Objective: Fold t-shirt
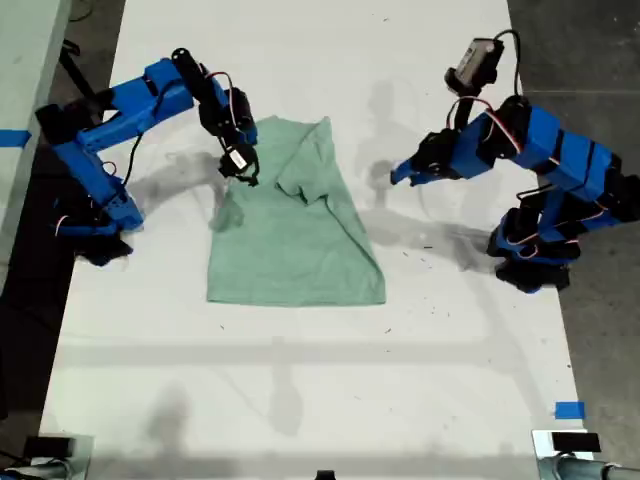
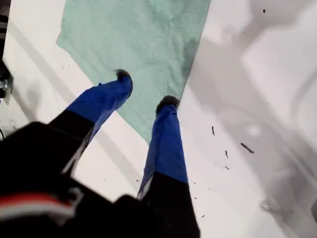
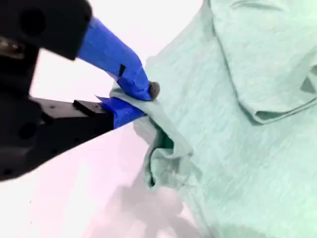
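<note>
The pale mint-green t-shirt (image 1: 300,240) lies partly folded on the white table (image 1: 300,380), with a flap doubled over along its far side. My second gripper (image 1: 243,172) is at the shirt's edge on the exterior view's left. It is shut on a bunched fold of the t-shirt (image 3: 247,148), pinched between the second gripper's (image 3: 146,99) blue fingers. My first gripper (image 1: 398,177) hovers over bare table on the exterior view's right, apart from the cloth. In its own view the first gripper (image 2: 146,89) is open, holding nothing, with the t-shirt (image 2: 143,44) just beyond its tips.
Both arm bases stand on the table, one at each side of the exterior view. Blue tape marks (image 1: 570,410) (image 1: 12,137) sit near the table's edges. Dark floor borders the table on both sides of the exterior view. Small clamps (image 1: 565,442) occupy the near corners.
</note>
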Controlling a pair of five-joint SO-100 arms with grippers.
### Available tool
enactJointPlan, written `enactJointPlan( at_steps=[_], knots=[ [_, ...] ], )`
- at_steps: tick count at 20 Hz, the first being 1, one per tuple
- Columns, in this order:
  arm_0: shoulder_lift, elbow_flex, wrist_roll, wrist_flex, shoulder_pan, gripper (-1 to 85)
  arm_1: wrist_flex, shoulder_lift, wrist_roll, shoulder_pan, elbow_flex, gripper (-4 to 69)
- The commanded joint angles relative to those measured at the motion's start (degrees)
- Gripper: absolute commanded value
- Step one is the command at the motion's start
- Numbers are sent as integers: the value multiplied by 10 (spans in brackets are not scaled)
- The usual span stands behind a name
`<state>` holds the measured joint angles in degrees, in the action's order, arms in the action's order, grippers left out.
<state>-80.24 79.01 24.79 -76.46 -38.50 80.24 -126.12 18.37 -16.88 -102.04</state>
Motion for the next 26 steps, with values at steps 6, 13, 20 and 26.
enactJointPlan(
  at_steps=[6,13,20,26],
  knots=[
    [335,-370,-17,1,41,0,-23,-36,-18,19,-23,149],
    [295,-372,108,5,119,299,-45,-47,-27,20,-72,143],
    [76,-316,121,-147,194,298,-73,-26,48,86,-73,168],
    [0,-195,104,-133,260,293,-85,66,67,149,-58,238]
  ],
)
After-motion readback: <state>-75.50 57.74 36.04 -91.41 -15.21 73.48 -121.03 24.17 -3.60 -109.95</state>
